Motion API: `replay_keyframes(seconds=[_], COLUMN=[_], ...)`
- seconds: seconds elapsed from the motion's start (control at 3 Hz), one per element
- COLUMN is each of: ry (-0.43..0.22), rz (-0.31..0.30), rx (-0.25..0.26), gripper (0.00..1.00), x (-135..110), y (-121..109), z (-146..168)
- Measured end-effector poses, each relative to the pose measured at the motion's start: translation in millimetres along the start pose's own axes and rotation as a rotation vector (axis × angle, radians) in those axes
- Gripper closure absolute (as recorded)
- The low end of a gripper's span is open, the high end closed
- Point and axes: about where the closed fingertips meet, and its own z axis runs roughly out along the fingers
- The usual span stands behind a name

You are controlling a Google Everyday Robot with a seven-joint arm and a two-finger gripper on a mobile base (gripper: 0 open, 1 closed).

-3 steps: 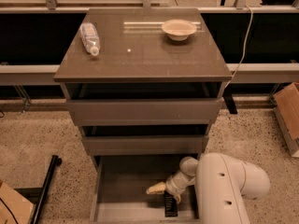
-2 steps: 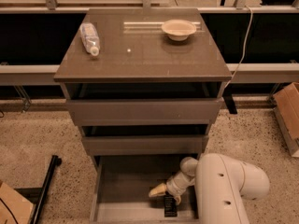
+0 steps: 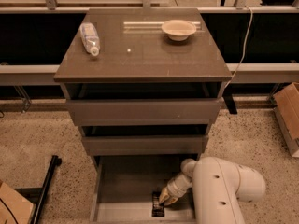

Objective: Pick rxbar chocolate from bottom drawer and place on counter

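The bottom drawer (image 3: 122,181) is pulled open below two shallower drawers. The rxbar chocolate (image 3: 158,206), a small black bar, lies on the drawer floor near the front right. My gripper (image 3: 165,200) reaches down into the drawer from the white arm (image 3: 219,190) at the right and is right at the bar's top end, partly covering it. The counter (image 3: 140,55) is the glossy grey-brown top slab above.
A clear plastic bottle (image 3: 90,38) lies at the counter's left. A pale bowl (image 3: 178,29) stands at its back right. A cardboard box (image 3: 288,115) is on the floor at the right, a black bar (image 3: 44,190) and another box at the lower left.
My gripper's wide-open fingers have partly closed at the rxbar chocolate. The bar has shifted left; the bottle and bowl have not moved.
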Motion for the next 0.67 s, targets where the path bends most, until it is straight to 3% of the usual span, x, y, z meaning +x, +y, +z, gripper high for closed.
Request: replay_keyframes(seconds=[0.33,0.67], ry=[0.020,0.020], rz=[0.045,0.045], rx=[-0.004,-0.004], gripper=[0.89,1.00], x=[-1.4,-0.7], y=[-14.5,-13.2], z=[10.9,9.0])
